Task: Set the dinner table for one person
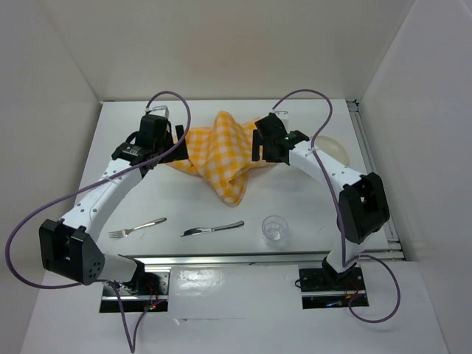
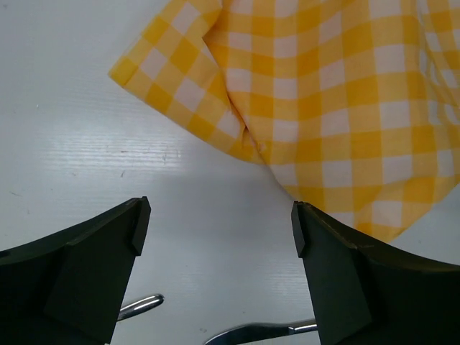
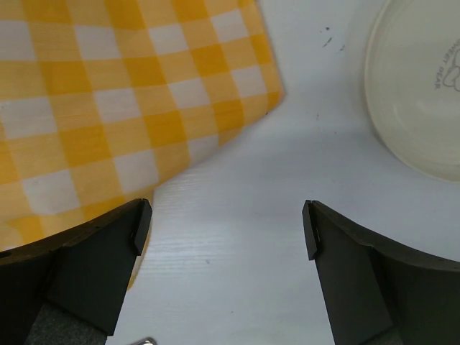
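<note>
Dinner table (image 1: 221, 210): filling the workspace under both arms and carrying everything.
Checked cloth (image 1: 221, 158): lying crumpled at the far middle, between the 2 grippers.
Left gripper (image 2: 215, 226): gaping wide, gripping nothing, facing the cloth's left edge.
Right gripper (image 3: 226, 226): gaping wide, gripping nothing, sitting between the cloth and the plate.
Plate (image 3: 417, 93): sitting far right.
Knife (image 1: 212, 229): lying near the front, between the fork and the glass.
Fork (image 1: 137, 228): lying front left.
Glass (image 1: 273, 230): standing upright, front right.

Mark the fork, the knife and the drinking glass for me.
fork (image 1: 138, 227): top external view, middle of its handle.
knife (image 1: 212, 229): top external view, mid-length, where blade meets handle.
glass (image 1: 273, 230): top external view, centre of the clear tumbler seen from above.
</note>
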Tool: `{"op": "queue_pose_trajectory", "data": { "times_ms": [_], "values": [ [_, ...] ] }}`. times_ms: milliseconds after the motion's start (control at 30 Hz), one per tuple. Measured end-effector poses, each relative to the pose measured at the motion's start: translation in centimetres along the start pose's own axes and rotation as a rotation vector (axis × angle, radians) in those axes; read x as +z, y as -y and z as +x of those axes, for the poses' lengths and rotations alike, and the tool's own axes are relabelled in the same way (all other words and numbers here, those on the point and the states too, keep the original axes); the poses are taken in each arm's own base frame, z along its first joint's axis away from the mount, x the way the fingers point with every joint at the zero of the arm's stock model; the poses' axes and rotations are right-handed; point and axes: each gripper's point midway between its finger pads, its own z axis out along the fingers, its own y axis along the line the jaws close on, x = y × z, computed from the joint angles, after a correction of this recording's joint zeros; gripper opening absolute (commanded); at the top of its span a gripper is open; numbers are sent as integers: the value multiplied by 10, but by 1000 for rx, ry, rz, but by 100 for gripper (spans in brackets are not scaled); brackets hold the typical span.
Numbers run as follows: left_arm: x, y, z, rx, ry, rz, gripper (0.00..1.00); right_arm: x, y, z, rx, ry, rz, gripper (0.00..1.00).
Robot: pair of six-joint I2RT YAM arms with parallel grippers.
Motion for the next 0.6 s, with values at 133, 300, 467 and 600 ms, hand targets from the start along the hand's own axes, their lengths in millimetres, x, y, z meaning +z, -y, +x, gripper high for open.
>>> {"op": "queue_pose_trajectory", "data": {
  "times_ms": [133,300,467,600],
  "values": [
    [1,6,4,-16,-19,31,99,-1,-6,-2,9,12,-34,100],
    [1,14,8,-37,-40,67,95,-5,-11,6,-1,9,-101,100],
    [3,14,14,-59,-57,68,93,-21,-22,12,-30,32,-234,100],
    [6,11,26,-95,-86,51,92,-29,-40,6,-43,53,-342,100]
  ]
}}
